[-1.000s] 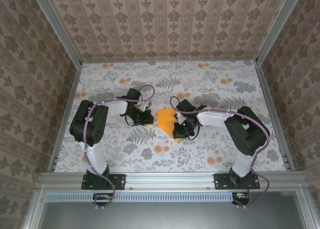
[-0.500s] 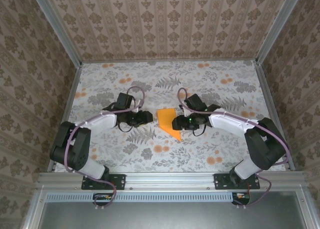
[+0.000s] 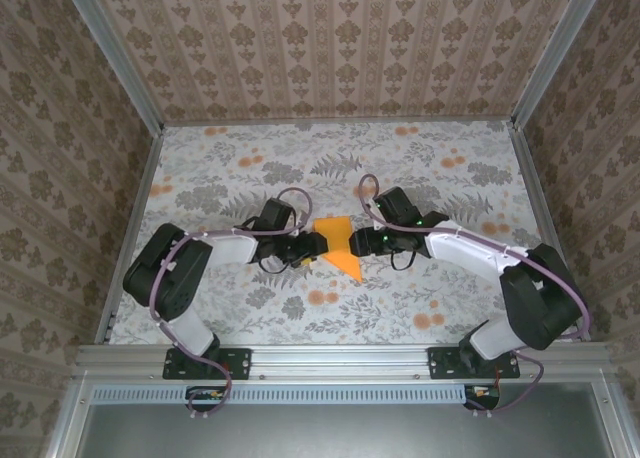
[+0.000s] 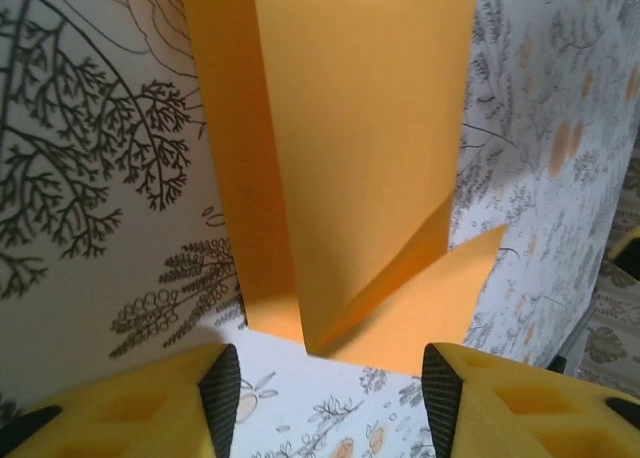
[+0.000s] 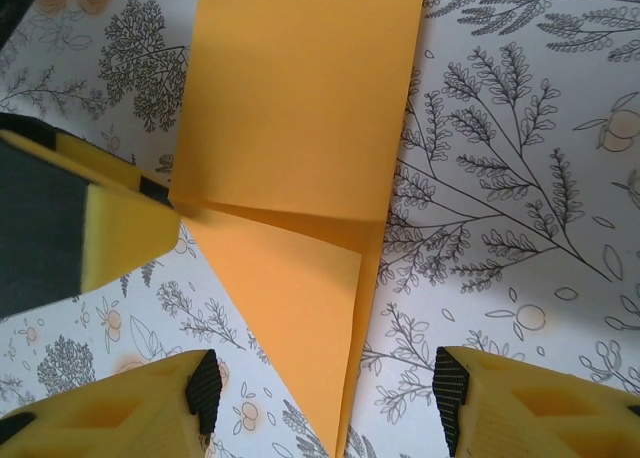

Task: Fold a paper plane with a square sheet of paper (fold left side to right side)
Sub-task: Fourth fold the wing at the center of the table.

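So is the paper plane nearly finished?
Partly. The orange paper already has folded flaps and a pointed end. The left claw and right claw sit open beside it, gripping nothing. It isn't a slim dart yet, so more folds remain.

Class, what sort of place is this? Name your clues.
Probably a robot test cell: left arm and right arm bolted to a metal rail, patterned walls boxing in the table.

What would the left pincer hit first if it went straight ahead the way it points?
Most likely the folded orange paper, lying ahead of the open left pincer; depth is unclear.
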Robot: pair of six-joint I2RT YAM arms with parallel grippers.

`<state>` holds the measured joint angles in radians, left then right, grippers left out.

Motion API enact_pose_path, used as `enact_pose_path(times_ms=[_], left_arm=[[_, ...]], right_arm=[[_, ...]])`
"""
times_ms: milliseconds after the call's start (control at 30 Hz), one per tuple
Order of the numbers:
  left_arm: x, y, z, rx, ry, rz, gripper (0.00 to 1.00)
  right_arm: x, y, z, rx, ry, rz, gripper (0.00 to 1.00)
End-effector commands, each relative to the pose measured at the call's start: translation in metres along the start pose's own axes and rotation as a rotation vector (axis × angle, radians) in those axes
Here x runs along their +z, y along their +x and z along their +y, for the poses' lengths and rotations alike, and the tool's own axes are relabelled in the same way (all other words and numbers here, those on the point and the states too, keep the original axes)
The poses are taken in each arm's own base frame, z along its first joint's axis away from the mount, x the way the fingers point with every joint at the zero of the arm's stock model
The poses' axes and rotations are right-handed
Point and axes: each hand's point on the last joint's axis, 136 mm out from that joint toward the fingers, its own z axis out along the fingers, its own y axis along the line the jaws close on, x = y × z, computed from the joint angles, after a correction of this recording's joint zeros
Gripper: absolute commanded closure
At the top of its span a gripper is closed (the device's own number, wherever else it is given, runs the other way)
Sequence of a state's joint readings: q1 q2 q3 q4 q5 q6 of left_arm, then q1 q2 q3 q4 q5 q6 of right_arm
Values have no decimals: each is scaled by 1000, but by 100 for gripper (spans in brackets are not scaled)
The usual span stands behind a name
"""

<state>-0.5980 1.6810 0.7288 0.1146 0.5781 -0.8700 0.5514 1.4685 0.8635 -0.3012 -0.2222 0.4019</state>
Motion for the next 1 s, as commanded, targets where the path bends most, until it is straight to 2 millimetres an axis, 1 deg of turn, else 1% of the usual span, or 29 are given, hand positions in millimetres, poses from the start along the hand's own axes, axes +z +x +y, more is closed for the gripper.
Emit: enact_pose_path(times_ms=[0, 100, 167, 267, 400, 600, 800, 967], left_arm=[[7, -14, -18, 9, 48, -36, 51], [8, -16, -21, 12, 57, -48, 63], [5, -18, -24, 16, 58, -65, 72], [0, -21, -30, 24, 69, -80, 78], [-7, -25, -44, 36, 97, -94, 79], [-15, -30, -61, 60, 116, -103, 79], [-15, -32, -70, 68, 127, -95, 79], [-15, -33, -71, 67, 123, -94, 79]], right_arm=[[-9, 5, -2, -49, 23, -24, 39], [-8, 15, -3, -73, 33, -12, 39], [-13, 17, 0, -105, 42, -39, 39], [-9, 23, 6, -159, 58, -56, 39], [1, 25, 23, -242, 82, -58, 39], [27, 31, 35, -299, 110, -16, 41], [40, 24, 34, -306, 141, -27, 44], [49, 23, 28, -311, 178, -17, 49]])
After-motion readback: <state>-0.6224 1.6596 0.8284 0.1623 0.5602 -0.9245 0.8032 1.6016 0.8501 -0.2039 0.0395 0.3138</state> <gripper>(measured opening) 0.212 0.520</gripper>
